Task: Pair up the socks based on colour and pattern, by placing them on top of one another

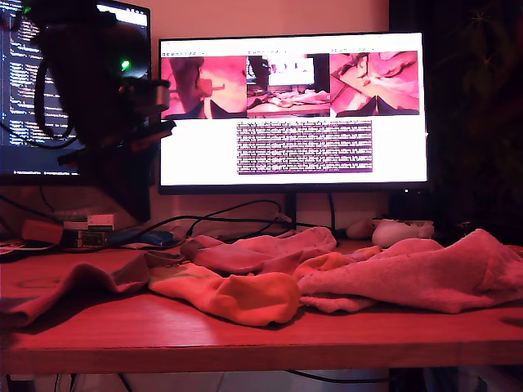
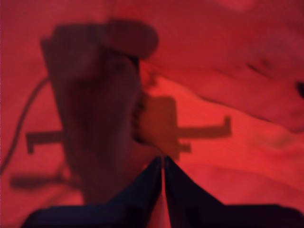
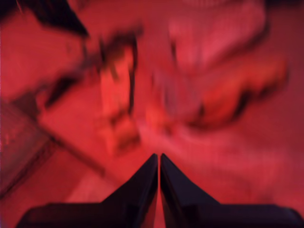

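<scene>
While my first hand (image 2: pixel 163 164) closes, dark sock (image 2: pixel 102 123) beyond

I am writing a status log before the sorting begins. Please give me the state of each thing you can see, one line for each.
orange sock: lying flat at the table's front, unpaired.
pink fuzzy sock: heaped at the exterior view's right.
maroon sock: lying limp at the exterior view's left.
my first gripper: shut, holding nothing.
my second gripper: shut, holding nothing.
monitor: switched on, showing camera feeds.
</scene>
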Action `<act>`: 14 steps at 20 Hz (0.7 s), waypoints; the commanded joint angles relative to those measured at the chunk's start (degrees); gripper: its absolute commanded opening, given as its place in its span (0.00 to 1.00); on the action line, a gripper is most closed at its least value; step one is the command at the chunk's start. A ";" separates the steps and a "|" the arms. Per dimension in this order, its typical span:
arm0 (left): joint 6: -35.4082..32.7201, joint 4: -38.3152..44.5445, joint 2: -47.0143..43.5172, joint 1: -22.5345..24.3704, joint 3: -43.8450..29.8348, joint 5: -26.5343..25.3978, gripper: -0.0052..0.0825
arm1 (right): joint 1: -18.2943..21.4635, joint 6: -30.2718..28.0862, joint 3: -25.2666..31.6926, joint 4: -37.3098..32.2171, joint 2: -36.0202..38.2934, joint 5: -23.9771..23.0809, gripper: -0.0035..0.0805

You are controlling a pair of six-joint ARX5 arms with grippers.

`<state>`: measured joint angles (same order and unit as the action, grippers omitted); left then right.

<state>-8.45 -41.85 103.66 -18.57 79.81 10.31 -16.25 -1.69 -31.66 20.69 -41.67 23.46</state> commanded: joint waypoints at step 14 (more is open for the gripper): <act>-2.38 25.29 1.92 2.19 -18.67 3.52 0.04 | -0.24 0.15 -0.61 -6.36 -3.52 0.17 0.03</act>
<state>-10.70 -17.43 103.77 -16.45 62.61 14.39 -16.25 -1.56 -31.68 14.98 -44.91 23.46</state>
